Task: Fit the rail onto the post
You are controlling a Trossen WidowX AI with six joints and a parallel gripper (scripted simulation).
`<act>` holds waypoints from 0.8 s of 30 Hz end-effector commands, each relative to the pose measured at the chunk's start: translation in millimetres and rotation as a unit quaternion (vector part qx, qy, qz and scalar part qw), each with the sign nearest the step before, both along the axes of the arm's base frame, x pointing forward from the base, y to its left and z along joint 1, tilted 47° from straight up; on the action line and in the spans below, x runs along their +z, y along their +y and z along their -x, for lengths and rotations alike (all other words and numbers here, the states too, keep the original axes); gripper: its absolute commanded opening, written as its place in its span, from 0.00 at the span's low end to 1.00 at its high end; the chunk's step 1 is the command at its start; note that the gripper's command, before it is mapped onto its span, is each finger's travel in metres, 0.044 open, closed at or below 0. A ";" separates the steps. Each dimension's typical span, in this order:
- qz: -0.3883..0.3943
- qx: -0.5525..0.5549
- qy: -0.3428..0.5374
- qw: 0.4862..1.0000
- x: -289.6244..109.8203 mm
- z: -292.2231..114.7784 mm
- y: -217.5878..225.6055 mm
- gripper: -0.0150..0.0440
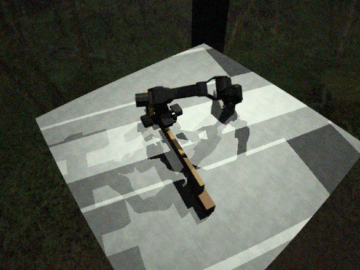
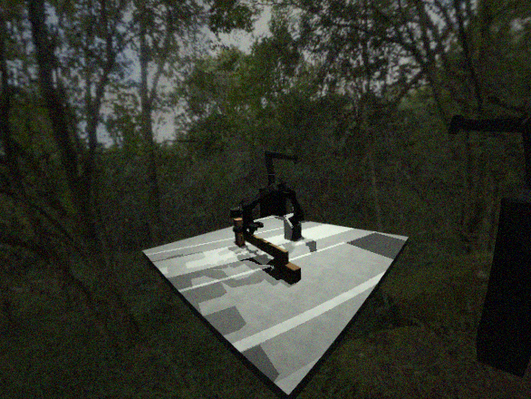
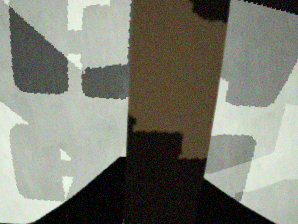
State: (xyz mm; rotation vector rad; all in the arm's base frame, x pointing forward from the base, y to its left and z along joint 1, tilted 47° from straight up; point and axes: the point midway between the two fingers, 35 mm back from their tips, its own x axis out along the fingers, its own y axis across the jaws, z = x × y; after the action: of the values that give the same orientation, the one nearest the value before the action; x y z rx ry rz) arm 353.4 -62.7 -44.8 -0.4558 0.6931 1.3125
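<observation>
The long wooden bed rail (image 1: 184,159) (image 2: 271,247) (image 3: 175,90) runs from the low footboard block (image 1: 206,200) (image 2: 292,273) at the front up to the short wooden post (image 1: 149,108) (image 2: 238,234) at the back. Its far end sits in the bracket on the block. My gripper (image 1: 160,118) (image 2: 246,228) is shut on the rail near its post end, right next to the post. The pegs and the rail's holes are hidden behind the gripper. In the wrist view the rail fills the middle, running away from the camera.
The arm's base (image 1: 228,93) (image 2: 292,227) stands at the back right of the table (image 1: 261,184) (image 2: 317,295). A dark pillar (image 1: 210,21) stands behind the table's far corner. Patchy light and shadow move over the table top.
</observation>
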 end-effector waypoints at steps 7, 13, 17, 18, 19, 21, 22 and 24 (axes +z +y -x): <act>0.003 -0.003 -0.003 1.000 -1.2 0.5 -6.6 0.25; 0.003 -0.003 -0.003 1.000 -2.1 1.0 -8.2 0.25; 0.003 -0.003 -0.003 1.000 -3.0 1.3 -9.0 0.25; 0.003 -0.003 -0.003 1.000 -3.3 1.3 -9.2 0.25; 0.003 -0.003 -0.003 1.000 -3.5 1.4 -9.4 0.25; 0.003 -0.003 -0.003 1.000 -4.1 1.5 -9.7 0.25; 0.003 -0.003 -0.003 1.000 -4.4 1.6 -9.8 0.25; 0.003 -0.003 -0.003 1.000 -4.9 1.7 -10.1 0.25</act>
State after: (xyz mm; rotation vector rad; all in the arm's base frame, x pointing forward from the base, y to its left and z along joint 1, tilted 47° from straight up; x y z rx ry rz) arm 351.6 -68.6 -49.3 -0.4584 0.6944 1.3121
